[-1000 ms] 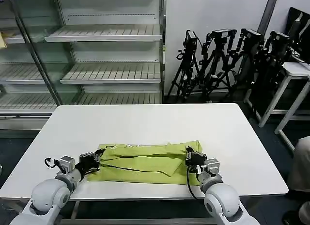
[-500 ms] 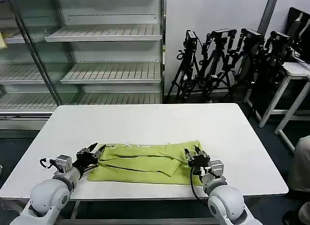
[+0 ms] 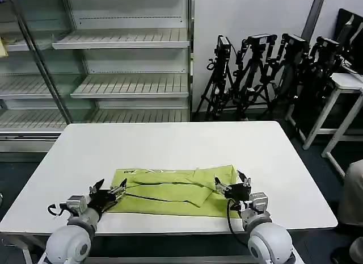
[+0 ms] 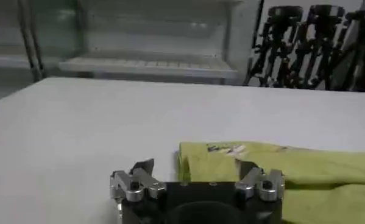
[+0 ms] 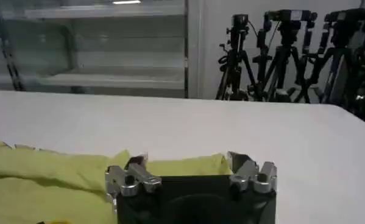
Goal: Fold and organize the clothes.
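The T-shirt lies folded into a flat band near the front edge of the table. Left gripper and right gripper, each spread wide and empty, sit at the band's two ends. The thin fabric is likely light, limp and prone to sagging; grip both end edges together

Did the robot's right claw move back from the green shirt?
No. The right gripper has opened but is still over the lime T-shirt's right end.
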Robot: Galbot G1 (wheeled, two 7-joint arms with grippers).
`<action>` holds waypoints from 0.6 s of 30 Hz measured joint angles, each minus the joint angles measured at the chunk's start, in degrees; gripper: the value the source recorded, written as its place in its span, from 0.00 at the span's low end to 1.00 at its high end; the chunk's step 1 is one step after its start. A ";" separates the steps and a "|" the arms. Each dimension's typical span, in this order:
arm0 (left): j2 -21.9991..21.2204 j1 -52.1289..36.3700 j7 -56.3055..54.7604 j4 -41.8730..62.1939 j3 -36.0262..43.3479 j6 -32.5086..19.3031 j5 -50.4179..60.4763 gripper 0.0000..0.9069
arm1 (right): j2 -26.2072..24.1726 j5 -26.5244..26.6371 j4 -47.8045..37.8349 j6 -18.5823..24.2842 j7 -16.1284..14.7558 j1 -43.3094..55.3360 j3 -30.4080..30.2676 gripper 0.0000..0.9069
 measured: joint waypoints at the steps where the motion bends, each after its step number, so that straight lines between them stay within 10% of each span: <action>1: -0.33 0.26 -0.35 0.06 -0.03 -0.08 -0.29 0.07 | 0.00 -0.06 0.00 0.08 -0.02 -0.06 0.00 1.00; 18: -4.02 1.32 -1.69 1.00 1.69 -1.99 -1.35 0.01 | 0.18 -1.49 -0.39 1.46 -0.13 -1.57 -0.22 1.00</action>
